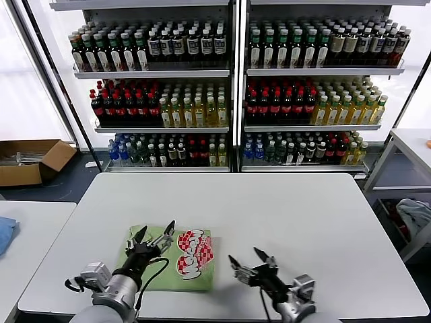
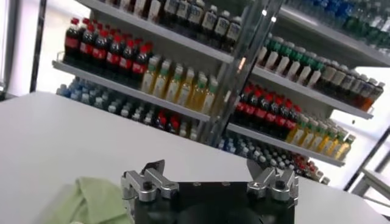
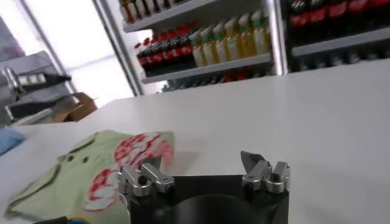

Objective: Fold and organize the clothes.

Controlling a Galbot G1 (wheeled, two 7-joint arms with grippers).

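Shelves (image 1: 229, 101) of bottles stand behind table (image 1: 283, 208) bearing folded polo shirt (image 1: 172, 259).

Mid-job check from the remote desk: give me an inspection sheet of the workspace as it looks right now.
Surface: white table, bare apart from the shirt.
Job's things: light green polo shirt lies folded into a compact rectangle near the table's front edge, red-and-white logo facing up.
Clutter: nothing seen on the table.
Grippers: left gripper open over the shirt's left part, holding nothing; right gripper open above bare table to the right of the shirt, holding nothing.
Cables: black cable loops along the left arm, over the shirt.
Surroundings: bottle shelves behind; cardboard box on the floor at left; blue cloth on the side table.
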